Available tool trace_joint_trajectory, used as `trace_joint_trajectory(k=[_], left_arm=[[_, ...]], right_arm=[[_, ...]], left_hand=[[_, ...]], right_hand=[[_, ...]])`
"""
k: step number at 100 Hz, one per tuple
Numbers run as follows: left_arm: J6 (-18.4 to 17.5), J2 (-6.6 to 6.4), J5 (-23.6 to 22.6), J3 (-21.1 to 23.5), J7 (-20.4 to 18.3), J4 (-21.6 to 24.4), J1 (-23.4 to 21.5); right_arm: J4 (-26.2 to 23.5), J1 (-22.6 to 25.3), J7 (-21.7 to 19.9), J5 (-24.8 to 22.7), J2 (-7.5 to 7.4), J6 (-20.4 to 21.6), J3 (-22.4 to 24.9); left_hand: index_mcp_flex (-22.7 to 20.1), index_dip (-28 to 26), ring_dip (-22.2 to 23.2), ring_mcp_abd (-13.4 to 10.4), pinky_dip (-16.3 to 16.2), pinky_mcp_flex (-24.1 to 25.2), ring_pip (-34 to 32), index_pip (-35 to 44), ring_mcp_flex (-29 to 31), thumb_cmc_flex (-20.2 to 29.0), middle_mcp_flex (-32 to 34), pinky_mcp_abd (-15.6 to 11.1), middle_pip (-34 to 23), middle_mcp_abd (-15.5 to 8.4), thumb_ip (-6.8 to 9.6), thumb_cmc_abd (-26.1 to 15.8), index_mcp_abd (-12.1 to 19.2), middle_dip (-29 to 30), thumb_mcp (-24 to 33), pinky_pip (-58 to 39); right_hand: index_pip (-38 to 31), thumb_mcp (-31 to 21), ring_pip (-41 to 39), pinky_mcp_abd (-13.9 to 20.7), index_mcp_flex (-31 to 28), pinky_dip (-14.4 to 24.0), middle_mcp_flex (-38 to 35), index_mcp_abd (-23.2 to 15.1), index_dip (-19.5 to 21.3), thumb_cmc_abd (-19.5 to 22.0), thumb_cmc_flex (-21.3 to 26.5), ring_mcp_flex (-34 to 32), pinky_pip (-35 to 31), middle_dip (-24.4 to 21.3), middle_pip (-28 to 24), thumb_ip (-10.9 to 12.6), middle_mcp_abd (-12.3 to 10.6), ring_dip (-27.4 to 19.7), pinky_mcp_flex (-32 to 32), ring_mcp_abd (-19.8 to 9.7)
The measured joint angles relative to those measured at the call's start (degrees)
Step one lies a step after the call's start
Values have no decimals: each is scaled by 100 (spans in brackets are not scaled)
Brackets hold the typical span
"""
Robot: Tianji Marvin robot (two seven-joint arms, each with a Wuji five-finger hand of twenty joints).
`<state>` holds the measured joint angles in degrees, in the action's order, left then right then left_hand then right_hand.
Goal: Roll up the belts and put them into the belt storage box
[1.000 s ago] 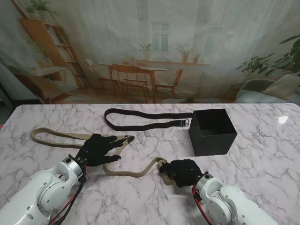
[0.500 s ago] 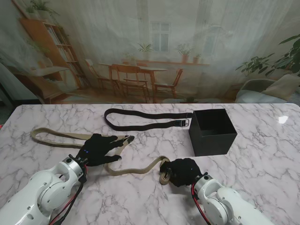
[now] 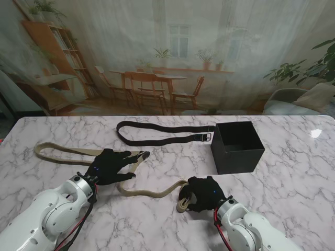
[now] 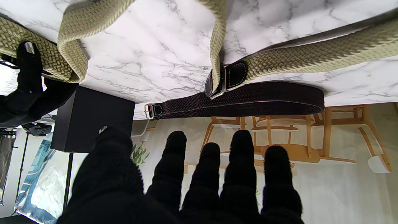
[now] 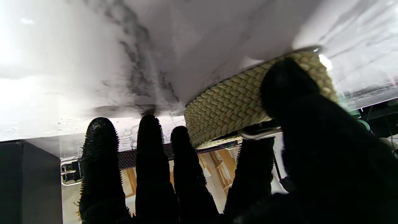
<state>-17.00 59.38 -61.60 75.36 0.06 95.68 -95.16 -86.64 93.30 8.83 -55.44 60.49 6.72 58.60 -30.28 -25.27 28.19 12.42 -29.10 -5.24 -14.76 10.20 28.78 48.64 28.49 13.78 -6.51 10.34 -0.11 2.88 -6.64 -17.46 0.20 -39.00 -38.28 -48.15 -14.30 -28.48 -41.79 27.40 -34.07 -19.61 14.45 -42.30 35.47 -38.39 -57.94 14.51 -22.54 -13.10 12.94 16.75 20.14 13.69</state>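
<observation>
A tan woven belt (image 3: 78, 152) lies in a long loop across the left of the table; its strap (image 4: 314, 56) shows in the left wrist view. My left hand (image 3: 110, 166) hovers over it with fingers spread, gripping nothing. My right hand (image 3: 203, 193) pinches the belt's free end (image 5: 233, 105) between thumb and index finger, tilted up off the marble near me. A black belt (image 3: 162, 133) lies flat farther from me, its buckle (image 4: 150, 110) beside the black storage box (image 3: 237, 146).
The white marble table (image 3: 293, 167) spreads to the right of the box. The table's far edge (image 3: 172, 117) runs just beyond the black belt, against a printed backdrop.
My right hand has drawn the tan belt's end slightly to the left and nearer to me, and the end now tips up more. The left hand has not moved.
</observation>
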Motion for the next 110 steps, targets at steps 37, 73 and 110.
trace_joint_trajectory(k=[37,73,110], left_arm=[[-14,0,-1,-5,22,-30,14],[-18,0,1,-6,27,-40,19],[-27,0,9,-20,34,-60,35]], right_arm=[[84,2,270,-22,45,-90,-57],[106,-49,341,41,89,-239,-63],[247,-114,655,-178,91,-253,-86]], left_hand=[[0,0,0,0,0,0,0,0,0,0,0,0,0,0,0,0,0,0,0,0],[0,0,0,0,0,1,0,0,0,0,0,0,0,0,0,0,0,0,0,0],[0,-1,0,0,0,1,0,0,0,0,0,0,0,0,0,0,0,0,0,0]], right_hand=[[-126,298,94,12,-231,-83,-881,0,-47,-2,-353,-437,-60,-128,249,-89,16,-42,9,-360],[-1346,548,123,179,65,-28,-1881,0,69,-8,-502,-1051,-364,703,2,-337,17,13,386,-521],[-377,355,100,442,777,131,-2797,220,435,26,-502,-1818,-649,1179,-1081,-343,-318,627,690,-687]])
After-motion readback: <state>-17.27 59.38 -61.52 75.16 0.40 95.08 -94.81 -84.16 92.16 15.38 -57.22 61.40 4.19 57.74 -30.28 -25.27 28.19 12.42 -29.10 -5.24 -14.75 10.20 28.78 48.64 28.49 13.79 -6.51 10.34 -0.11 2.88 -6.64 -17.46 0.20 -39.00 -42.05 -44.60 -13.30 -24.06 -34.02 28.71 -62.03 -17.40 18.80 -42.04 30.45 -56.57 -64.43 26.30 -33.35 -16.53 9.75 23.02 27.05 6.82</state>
